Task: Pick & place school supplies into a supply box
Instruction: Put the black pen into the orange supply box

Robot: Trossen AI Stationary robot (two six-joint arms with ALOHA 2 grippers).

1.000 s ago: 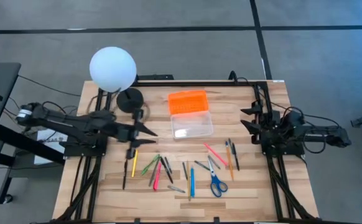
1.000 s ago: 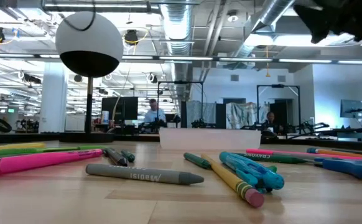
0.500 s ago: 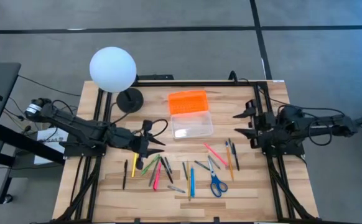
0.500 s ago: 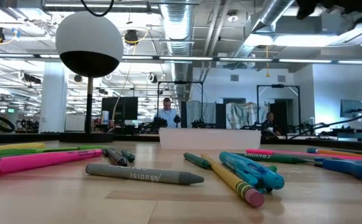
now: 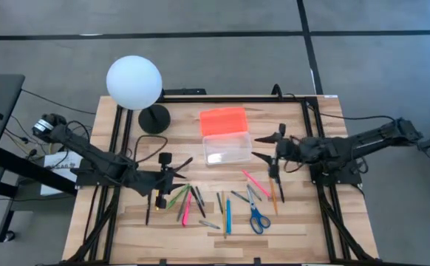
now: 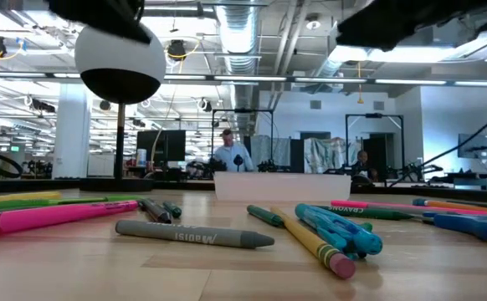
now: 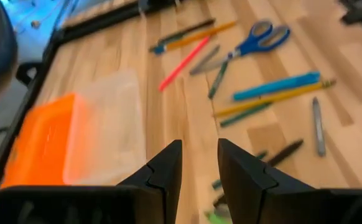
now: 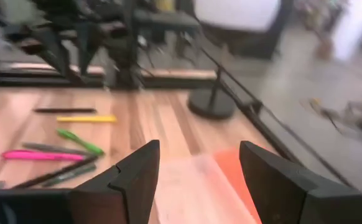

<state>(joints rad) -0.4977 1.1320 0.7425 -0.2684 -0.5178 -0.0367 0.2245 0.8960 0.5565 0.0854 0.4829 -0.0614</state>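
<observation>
The supply box (image 5: 227, 148) is a clear tray with its orange lid (image 5: 223, 118) laid open on the far side; it rests flat on the table's middle. The school supplies (image 5: 222, 199) lie scattered flat on the wood near the front edge, among them blue-handled scissors (image 5: 258, 219), a pink marker (image 6: 51, 216) and a grey crayon (image 6: 193, 234). My left gripper (image 5: 182, 171) hovers open over the left end of the scatter, left of the box, with nothing between its fingers (image 7: 168, 165). My right gripper (image 5: 263, 146) stands wide open in the air beside the box's right end (image 8: 187, 180).
A white globe lamp (image 5: 134, 83) on a black round base (image 5: 154, 118) stands at the far left of the table. Black frame rails (image 5: 115, 185) run along the left and right sides. Bare wood lies between the box and the scatter.
My left gripper has swung toward the table's near edge and sunk, tipping downward over the left pens. My right gripper has travelled from the table's right edge toward the box. Neither has taken hold of anything; the supplies and the box lie as before.
</observation>
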